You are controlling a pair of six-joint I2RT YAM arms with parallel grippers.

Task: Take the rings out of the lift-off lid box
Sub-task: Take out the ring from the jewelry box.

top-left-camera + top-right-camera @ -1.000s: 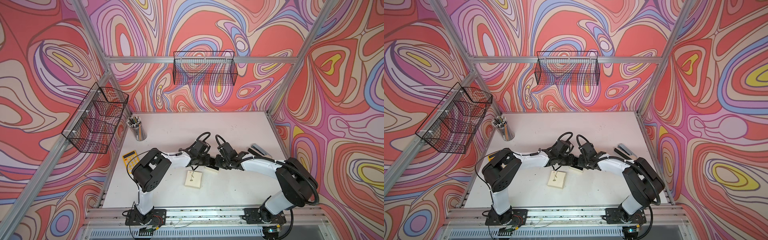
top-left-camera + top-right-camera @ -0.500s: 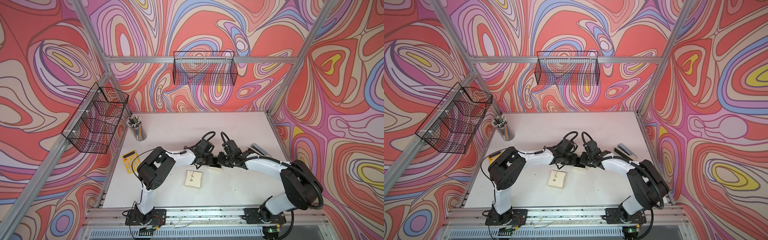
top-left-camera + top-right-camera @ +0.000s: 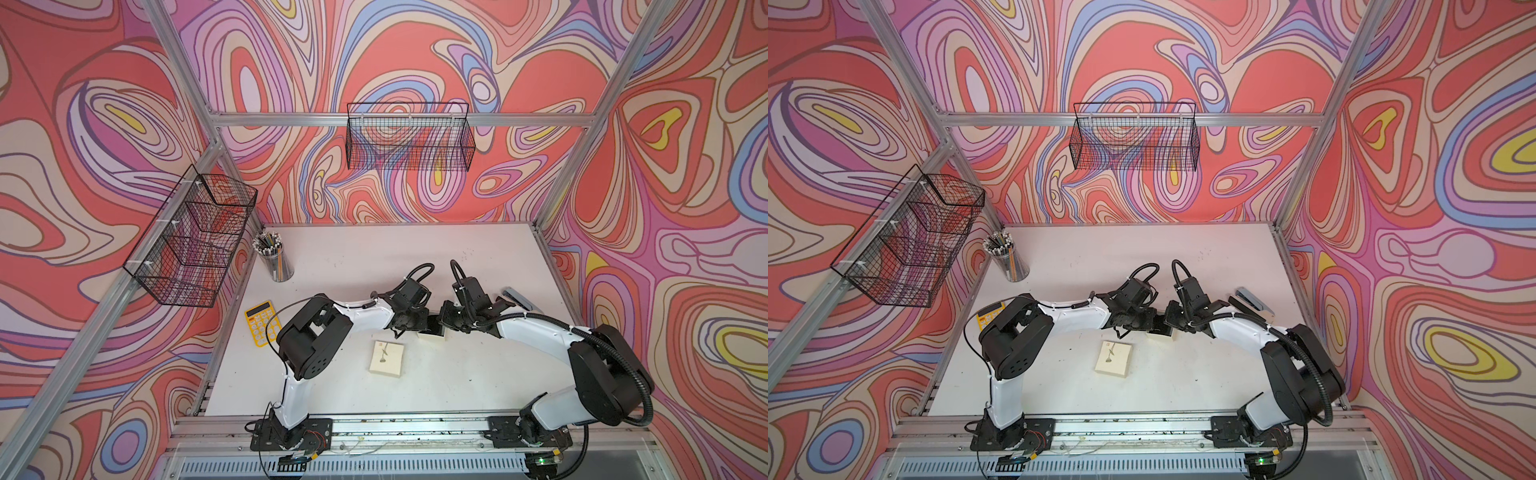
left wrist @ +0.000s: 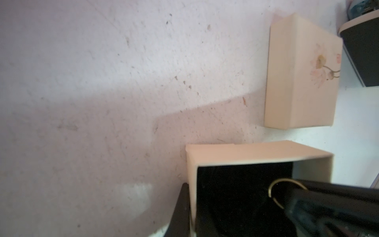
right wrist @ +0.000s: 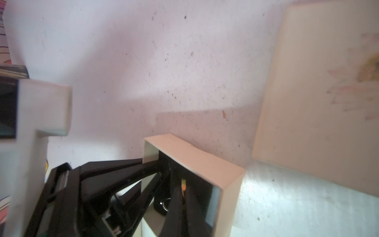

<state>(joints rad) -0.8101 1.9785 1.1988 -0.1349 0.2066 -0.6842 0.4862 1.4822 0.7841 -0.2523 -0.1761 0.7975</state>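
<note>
Black-lined cream card was what my left gripper (image 5: 156, 167) had just clamped: its fingers (image 4: 180, 207), slightly apart a moment before, closed over one wall of the small open cream cardboard box (image 4: 246, 152). My right gripper (image 4: 297, 198) stayed pressed together inside that box, apparently pinching a thin round metal ring (image 4: 274, 184) that jutted from its tips above the lining. With the box pinned, I judged the ring could lift without dragging it. The second ring I could see on the black lining. Walls hemmed my right fingers closely; straight up was free. The flower-printed cream lid (image 3: 387, 358) lay apart nearby, with bare white tabletop (image 3: 457, 374) around it.
</note>
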